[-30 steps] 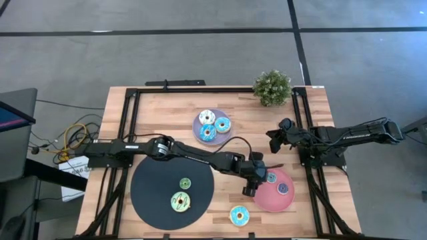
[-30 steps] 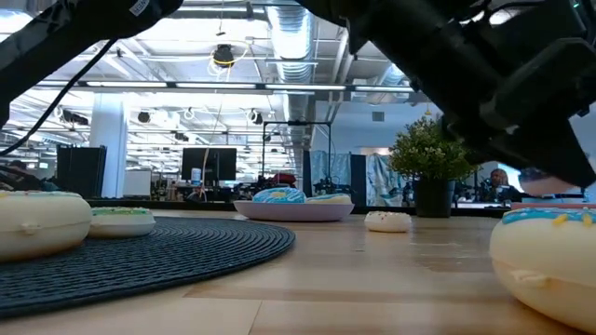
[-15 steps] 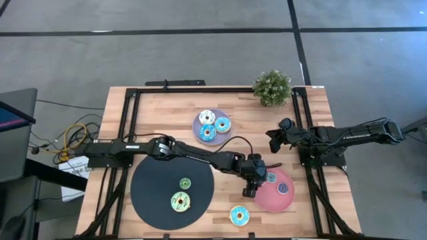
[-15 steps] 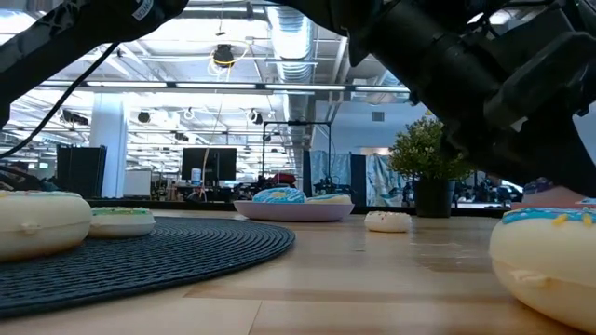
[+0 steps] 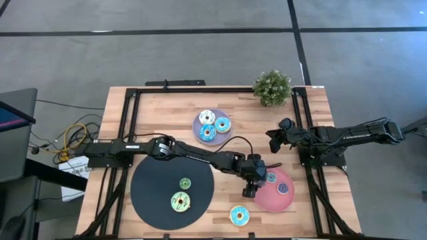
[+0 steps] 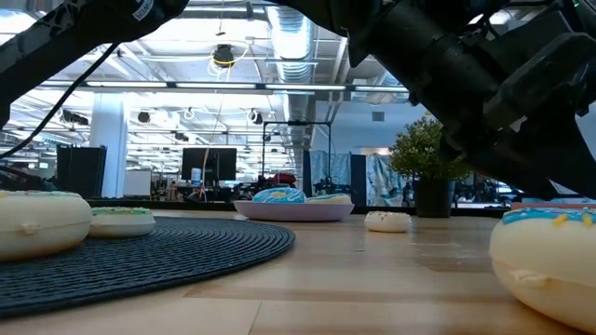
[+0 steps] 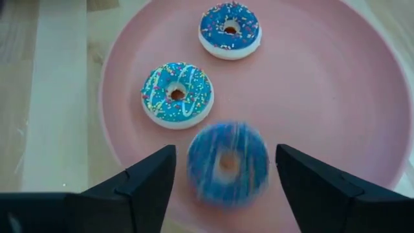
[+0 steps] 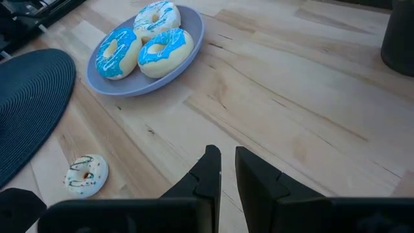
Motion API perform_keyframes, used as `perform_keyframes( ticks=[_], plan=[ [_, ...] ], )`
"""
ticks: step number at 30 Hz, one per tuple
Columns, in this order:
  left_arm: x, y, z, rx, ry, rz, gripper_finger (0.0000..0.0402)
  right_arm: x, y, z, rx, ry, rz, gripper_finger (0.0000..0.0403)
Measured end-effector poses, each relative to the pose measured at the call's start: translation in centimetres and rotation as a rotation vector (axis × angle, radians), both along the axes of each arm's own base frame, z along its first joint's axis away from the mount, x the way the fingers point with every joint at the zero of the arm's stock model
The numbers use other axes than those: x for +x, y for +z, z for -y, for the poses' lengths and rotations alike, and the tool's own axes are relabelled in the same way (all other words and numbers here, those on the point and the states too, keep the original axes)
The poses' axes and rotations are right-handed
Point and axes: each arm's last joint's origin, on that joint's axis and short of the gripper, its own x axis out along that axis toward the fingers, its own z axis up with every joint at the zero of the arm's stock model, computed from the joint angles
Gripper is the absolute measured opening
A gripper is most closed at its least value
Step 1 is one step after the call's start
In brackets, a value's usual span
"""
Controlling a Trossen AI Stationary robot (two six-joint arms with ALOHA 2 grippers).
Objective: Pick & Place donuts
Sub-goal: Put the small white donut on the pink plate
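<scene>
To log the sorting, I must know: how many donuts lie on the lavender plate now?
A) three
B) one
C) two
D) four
A: the high view shows three donuts on the lavender plate, and the right wrist view shows the same three.

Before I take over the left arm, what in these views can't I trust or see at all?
- Blue donut between the left gripper jaws: motion-blurred in the left wrist view, so whether it has landed on the pink plate is unclear.
- High view: the left gripper covers that donut and part of the plate.
- Low view: dark arm links block the right side; the near donut is cut by the edge.
- Small white donut: sprinkle colours too small.
</scene>
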Motion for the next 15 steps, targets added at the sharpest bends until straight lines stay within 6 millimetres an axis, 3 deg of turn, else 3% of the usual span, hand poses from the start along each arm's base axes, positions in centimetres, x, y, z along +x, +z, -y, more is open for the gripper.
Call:
perform_keyframes(
  ticks=[8,15],
  plan=[
    [0.1,0.5,-0.2,0.079,0.017,0.026,0.0301,0.0,0.0,0.0,0.0,0.001,0.0,0.0037],
    [-1.3,4.8,-1.5,0.144,0.103,-0.008,0.0302,0.0,0.0,0.0,0.001,0.002,-0.001,0.0037]
  ],
)
